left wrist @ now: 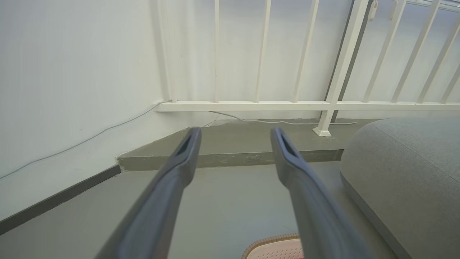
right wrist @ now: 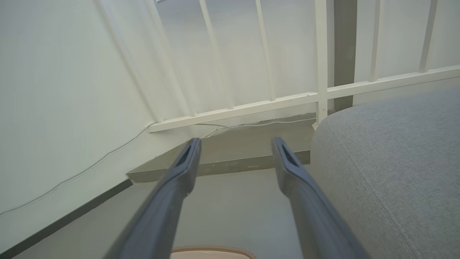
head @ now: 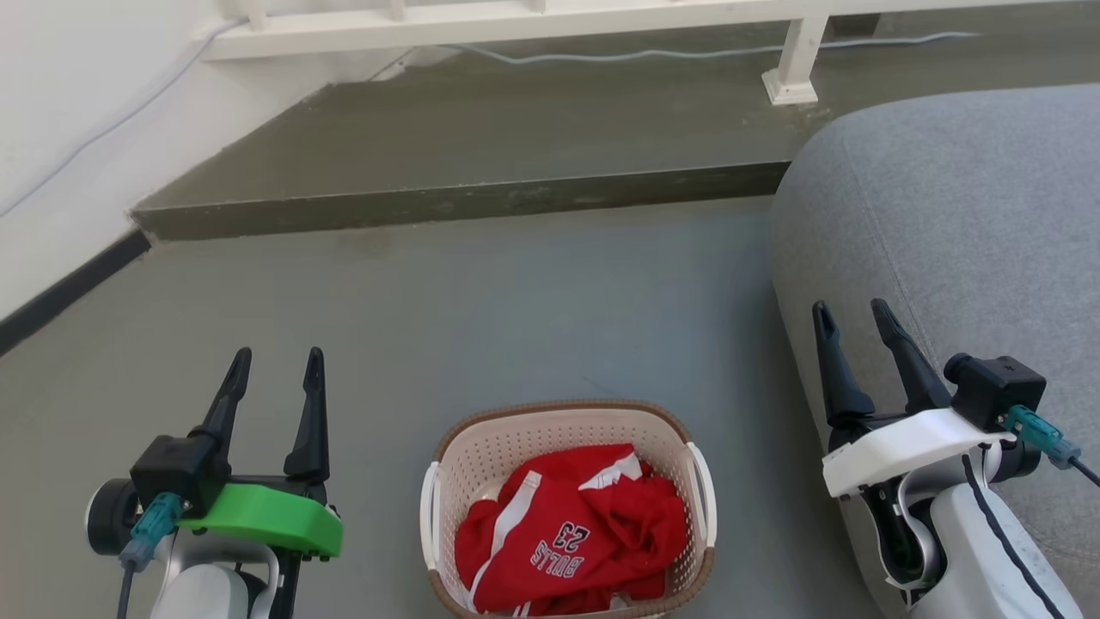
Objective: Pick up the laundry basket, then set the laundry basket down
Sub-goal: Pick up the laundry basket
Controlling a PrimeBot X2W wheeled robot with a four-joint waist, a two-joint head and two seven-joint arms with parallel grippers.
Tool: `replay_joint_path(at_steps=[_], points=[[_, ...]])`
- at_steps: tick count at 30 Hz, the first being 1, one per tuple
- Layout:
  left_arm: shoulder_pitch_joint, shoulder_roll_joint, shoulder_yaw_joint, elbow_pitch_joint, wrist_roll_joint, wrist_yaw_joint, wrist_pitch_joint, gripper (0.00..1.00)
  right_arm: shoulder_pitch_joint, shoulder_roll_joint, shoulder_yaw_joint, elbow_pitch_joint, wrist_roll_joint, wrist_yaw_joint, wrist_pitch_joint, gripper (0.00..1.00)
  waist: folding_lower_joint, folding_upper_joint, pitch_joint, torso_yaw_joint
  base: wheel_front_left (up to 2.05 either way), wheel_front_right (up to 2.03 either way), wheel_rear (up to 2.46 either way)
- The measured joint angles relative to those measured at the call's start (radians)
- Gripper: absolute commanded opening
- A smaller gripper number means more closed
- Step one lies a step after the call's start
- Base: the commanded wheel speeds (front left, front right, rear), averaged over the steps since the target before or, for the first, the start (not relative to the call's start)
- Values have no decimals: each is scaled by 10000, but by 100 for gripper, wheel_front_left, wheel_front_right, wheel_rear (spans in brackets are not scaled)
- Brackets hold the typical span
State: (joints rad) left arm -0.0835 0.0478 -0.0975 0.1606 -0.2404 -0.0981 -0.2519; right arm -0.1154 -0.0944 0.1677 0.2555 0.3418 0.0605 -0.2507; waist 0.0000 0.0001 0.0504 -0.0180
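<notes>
Grey floor (head: 533, 301), laundry basket (head: 567, 421) holding red jersey (head: 567, 529), left gripper (head: 275, 365) and right gripper (head: 855, 314) both spread, empty, flanking it.

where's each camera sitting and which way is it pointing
Head view: on the head, looking forward and down at the laundry basket; left gripper and right gripper flank it, both open.
Left wrist view: on the left wrist, looking along its own fingers toward the white railing.
Right wrist view: on the right wrist, along its fingers, grey sofa close beside.
Shared: both wrist views show railing, step, sofa and the laundry basket's rim.
</notes>
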Motion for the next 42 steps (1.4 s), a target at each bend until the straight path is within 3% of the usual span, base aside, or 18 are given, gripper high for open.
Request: replay_joint_path(at_steps=[20,42], points=[[-693,-38,182,63,-518,-88,0,100,-311,134,-136,198,-263,6,-10,100,0,0,1476,-187,0,0,0],[-2138,-69,-568,1948,-823,-251,0,100,-1741,324,52,1661,-240,94,-10,100,0,0,3784,-419,0,0,0]])
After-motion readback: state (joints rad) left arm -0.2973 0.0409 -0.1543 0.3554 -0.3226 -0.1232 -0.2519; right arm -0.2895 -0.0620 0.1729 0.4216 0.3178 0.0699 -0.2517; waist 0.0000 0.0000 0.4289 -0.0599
